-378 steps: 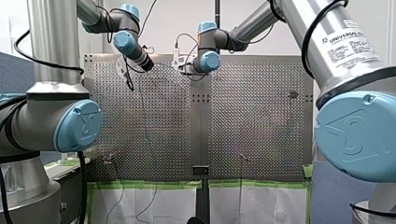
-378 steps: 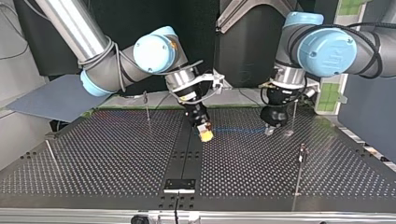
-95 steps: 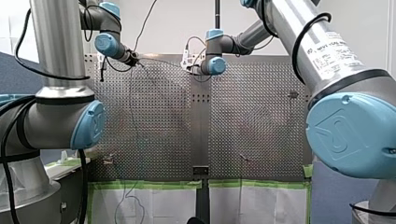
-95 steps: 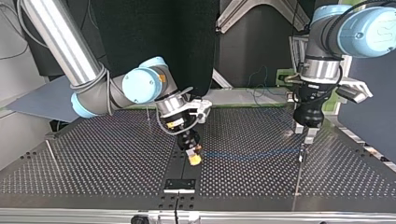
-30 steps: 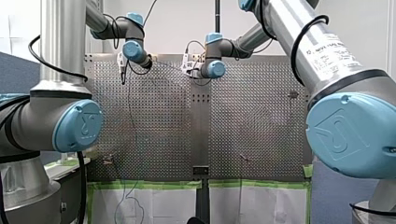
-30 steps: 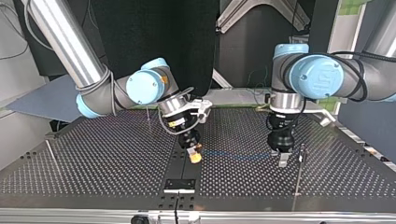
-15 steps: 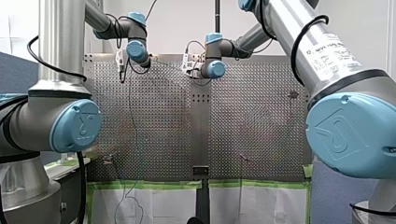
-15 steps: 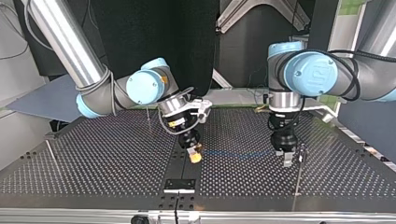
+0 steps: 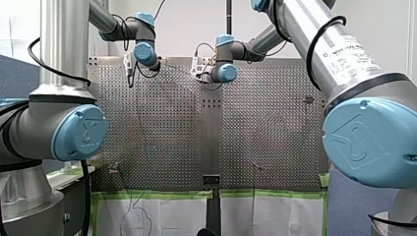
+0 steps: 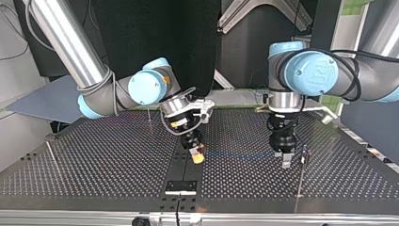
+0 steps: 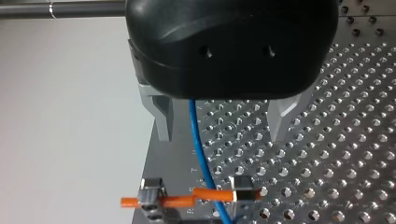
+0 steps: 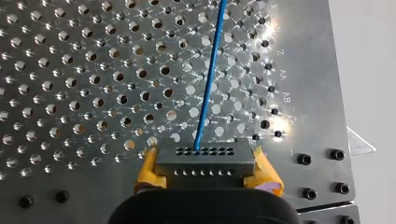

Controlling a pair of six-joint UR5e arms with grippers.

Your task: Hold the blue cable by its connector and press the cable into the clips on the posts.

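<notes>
Cable (image 12: 208, 88) one, blue, connector (image 12: 204, 158) one, pinched in right claw (image 12: 206, 171)

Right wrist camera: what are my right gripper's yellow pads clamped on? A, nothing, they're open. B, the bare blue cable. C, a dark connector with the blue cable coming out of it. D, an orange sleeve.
C: in the right wrist view, the right gripper's yellow pads press on both ends of the dark connector, and the blue cable runs out ahead of it.

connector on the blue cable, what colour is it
Dark grey connector, best seen in right wrist view.
</notes>
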